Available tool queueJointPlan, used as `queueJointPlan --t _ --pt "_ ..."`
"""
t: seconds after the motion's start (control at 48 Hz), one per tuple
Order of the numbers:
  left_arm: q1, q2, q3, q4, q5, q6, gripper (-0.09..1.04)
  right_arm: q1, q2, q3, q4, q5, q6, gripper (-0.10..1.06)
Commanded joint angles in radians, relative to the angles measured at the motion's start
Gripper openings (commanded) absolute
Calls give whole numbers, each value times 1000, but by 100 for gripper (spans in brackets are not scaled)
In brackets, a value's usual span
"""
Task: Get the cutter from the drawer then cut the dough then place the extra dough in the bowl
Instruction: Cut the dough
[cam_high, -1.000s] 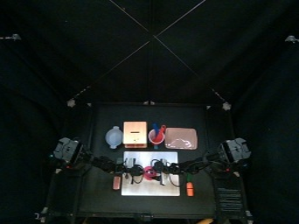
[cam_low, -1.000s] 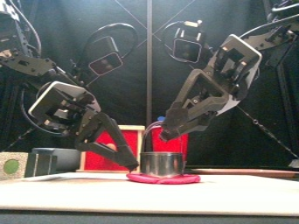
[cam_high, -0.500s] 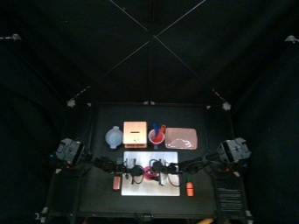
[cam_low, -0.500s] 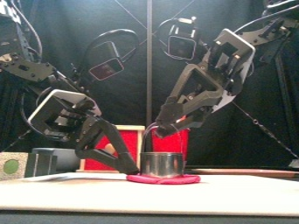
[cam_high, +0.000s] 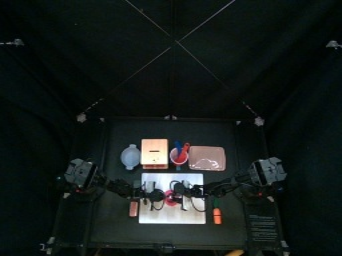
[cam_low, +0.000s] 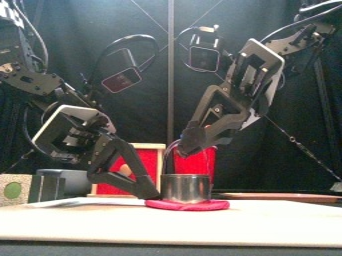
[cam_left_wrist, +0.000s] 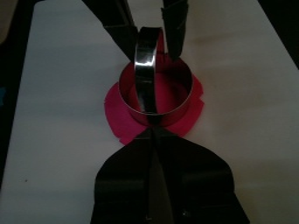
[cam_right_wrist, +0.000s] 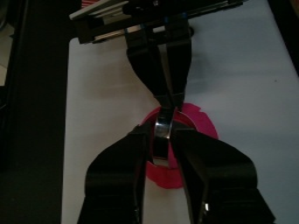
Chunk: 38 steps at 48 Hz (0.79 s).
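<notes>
white cutting board (cam_high: 167, 215) up front, and at its middle the cutter (cam_low: 187, 186) sits on the pink dough (cam_low: 187, 205). left pincer (cam_left_wrist: 152, 144) is narrow, tips against the cutter's left rim. right pincer (cam_right_wrist: 163, 131) is open around the flat band handle above the cutter. behind the cutter, in a row: blue-grey bowl (cam_high: 130, 155), wooden box (cam_high: 155, 152), red cup (cam_high: 178, 155), pink tray (cam_high: 210, 158).

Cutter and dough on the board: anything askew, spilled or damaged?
Nothing stands out. The cutter sits upright and level on the pink dough, which lies flat on the white board; the left end effector has its tips at its left rim and the right end effector is open around its handle.
</notes>
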Motion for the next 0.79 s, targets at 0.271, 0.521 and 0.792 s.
queueJointPlan --t 0.271,0.521,0.792 --pt "3 3 -15 -3 8 -3 49 -23 -46 -32 -11 8 -2 55" --pt "3 3 -14 -3 11 -3 49 -41 -110 -15 -38 17 -2 55" --pt "3 3 -14 -8 18 -3 49 -61 -215 32 -58 23 -2 55"
